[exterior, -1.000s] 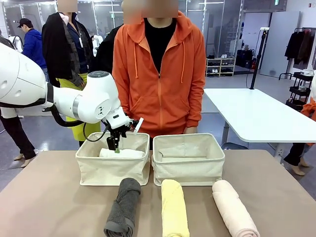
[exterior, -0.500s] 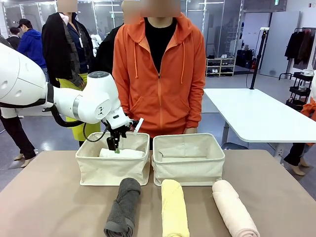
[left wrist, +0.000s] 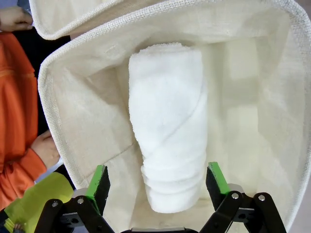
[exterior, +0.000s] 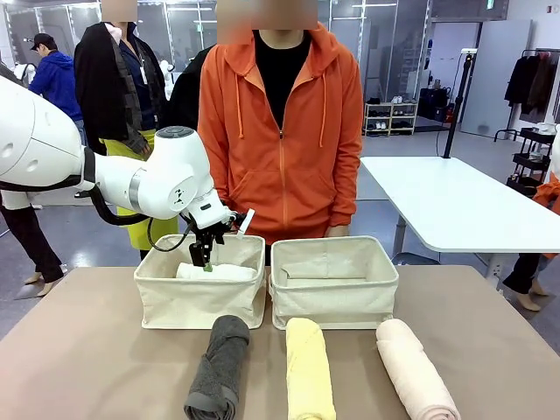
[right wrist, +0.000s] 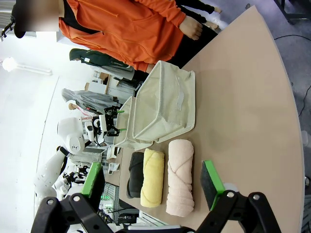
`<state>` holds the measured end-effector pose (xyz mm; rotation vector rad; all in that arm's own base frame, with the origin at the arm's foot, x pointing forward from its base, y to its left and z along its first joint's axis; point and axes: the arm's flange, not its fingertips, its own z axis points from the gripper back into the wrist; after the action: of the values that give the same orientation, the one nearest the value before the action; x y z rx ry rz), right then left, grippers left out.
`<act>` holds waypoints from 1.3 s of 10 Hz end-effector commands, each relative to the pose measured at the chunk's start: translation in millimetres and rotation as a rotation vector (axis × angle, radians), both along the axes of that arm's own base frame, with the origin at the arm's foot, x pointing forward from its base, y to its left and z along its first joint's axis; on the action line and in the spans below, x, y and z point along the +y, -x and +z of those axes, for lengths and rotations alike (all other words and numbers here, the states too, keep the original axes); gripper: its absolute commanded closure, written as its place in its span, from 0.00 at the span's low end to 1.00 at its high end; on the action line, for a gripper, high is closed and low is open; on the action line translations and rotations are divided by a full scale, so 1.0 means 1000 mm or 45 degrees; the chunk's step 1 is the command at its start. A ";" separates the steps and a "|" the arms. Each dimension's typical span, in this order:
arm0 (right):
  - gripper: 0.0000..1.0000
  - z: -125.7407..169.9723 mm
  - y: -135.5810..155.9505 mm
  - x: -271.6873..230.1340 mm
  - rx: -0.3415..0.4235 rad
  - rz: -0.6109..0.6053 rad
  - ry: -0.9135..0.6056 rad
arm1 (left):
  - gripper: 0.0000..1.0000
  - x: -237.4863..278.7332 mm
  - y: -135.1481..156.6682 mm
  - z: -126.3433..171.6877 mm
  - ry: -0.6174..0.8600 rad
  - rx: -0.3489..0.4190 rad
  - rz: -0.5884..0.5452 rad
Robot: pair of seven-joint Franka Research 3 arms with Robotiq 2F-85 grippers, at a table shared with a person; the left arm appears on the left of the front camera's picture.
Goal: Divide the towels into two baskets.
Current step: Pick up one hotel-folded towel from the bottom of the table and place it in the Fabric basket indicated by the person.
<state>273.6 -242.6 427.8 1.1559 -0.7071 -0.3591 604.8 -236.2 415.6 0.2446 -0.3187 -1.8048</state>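
Found the left pincer wide open and empty, straddling the white towel in the left basket, with the grey towel, yellow towel and pink towel lined up on the worktop — soft, light, squashy rolls, probably best pinched across the middle.

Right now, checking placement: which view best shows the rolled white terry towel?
Left wrist view: the rolled white terry towel lies whole inside the cream canvas basket. Front view: only its top above the rim. Right wrist view: too far to tell.
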 end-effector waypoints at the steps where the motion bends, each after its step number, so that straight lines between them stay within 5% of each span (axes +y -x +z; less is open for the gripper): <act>1: 0.00 0.003 0.003 0.000 -0.016 -0.002 -0.016 | 0.00 0.001 -0.002 0.021 0.138 0.094 0.057; 5: 0.00 0.003 0.003 0.000 -0.016 -0.002 -0.016 | 0.00 0.032 0.029 0.082 0.255 0.331 0.267; 6: 0.00 0.003 0.003 0.000 -0.016 -0.002 -0.016 | 0.00 0.045 0.043 0.093 0.349 0.542 0.313; 9: 0.00 0.003 0.003 0.000 -0.016 -0.002 -0.016 | 0.00 0.108 0.099 0.119 0.663 0.842 0.396; 13: 0.00 0.003 0.003 0.000 -0.016 -0.002 -0.016 | 0.00 0.232 0.178 0.109 1.052 0.970 0.748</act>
<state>273.5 -243.4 428.5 1.1540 -0.7090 -0.3594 445.4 -13.1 531.5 -0.8189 -0.3134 -1.0790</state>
